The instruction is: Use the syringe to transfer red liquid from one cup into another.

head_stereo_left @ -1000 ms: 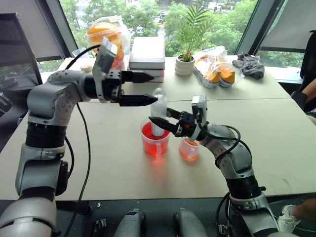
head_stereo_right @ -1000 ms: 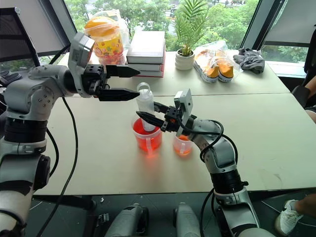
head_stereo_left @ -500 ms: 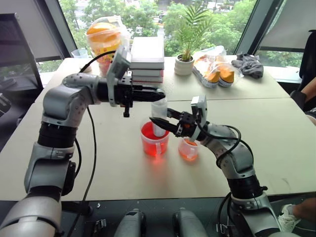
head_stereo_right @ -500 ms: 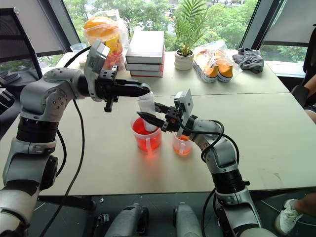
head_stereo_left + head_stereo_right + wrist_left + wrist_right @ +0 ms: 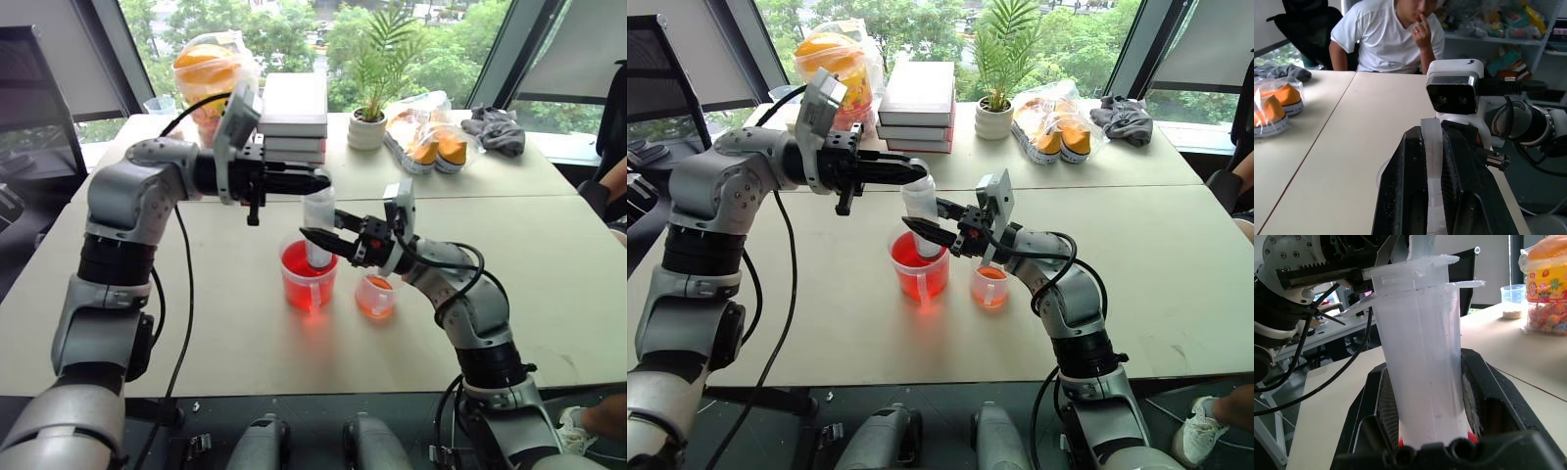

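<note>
Your right gripper (image 5: 315,235) clamps the syringe (image 5: 317,227) barrel, holding it upright with its lower end in the handled cup (image 5: 306,278) of red liquid (image 5: 294,264). Your left gripper (image 5: 315,181) is pinched on the plunger top. The smaller cup (image 5: 375,296) stands just beside.

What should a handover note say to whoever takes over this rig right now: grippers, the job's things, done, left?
Left gripper: shut on the plunger ring at the syringe's top.
Right gripper: shut on the syringe barrel, holding it upright, tip down in the larger handled cup of red liquid.
Smaller cup stands beside it, faint orange low down.
Done: syringe placed, both grips set.
Left: draw liquid, move to smaller cup, discharge.
</note>
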Tool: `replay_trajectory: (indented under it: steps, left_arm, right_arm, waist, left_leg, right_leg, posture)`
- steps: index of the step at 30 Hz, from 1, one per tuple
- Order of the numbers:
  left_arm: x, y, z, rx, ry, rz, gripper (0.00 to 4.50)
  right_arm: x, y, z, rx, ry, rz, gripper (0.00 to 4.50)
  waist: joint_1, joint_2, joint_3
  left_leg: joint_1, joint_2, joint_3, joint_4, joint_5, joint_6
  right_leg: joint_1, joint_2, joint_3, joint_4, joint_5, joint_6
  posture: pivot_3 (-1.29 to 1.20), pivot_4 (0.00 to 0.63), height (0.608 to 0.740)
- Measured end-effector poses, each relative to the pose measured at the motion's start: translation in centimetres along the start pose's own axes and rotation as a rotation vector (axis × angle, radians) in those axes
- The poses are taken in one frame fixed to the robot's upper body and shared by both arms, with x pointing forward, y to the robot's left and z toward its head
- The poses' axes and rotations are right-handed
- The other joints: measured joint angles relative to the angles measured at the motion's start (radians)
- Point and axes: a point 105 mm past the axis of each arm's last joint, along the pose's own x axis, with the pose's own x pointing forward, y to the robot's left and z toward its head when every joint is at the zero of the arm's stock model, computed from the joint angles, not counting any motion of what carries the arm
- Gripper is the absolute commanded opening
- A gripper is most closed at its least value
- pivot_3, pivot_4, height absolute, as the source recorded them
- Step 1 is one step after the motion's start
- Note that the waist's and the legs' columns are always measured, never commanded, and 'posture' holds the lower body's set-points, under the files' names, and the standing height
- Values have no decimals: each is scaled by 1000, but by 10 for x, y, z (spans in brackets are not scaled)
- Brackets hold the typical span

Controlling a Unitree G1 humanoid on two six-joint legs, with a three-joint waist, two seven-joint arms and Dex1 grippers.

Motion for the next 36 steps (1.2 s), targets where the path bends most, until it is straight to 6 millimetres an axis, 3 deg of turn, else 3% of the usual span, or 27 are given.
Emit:
replay_trajectory:
  steps: [26, 29, 34, 36]
  left_arm:
    - [-2, 7, 11, 38, -9, 9, 21]
    - [-6, 8, 12, 38, -7, 15, 1142]
    - [-12, 8, 15, 62, 3, 35, 3511]
    - [-13, 5, 17, 80, -1, 30, 3511]
  right_arm:
    - [1, -4, -4, 35, 11, 5, 1402]
    - [2, -3, -2, 36, 25, 17, 1402]
    - [3, 3, 6, 35, 35, 56, 1402]
    - [4, 2, 11, 24, 27, 51, 1402]
  waist:
    - [-1, 0, 0]
    - [-1, 0, 0]
    - [-1, 0, 0]
    - [-1, 0, 0]
  left_leg:
    - [0, 0, 0, 0, 0, 0]
    - [0, 0, 0, 0, 0, 0]
    - [0, 0, 0, 0, 0, 0]
    - [0, 0, 0, 0, 0, 0]
  right_leg:
    - [0, 0, 0, 0, 0, 0]
    - [0, 0, 0, 0, 0, 0]
    - [0, 0, 0, 0, 0, 0]
    - [0, 0, 0, 0, 0, 0]
  posture:
    - [0, 150, 740]
    - [0, 150, 740]
    - [0, 150, 740]
    - [0, 150, 740]
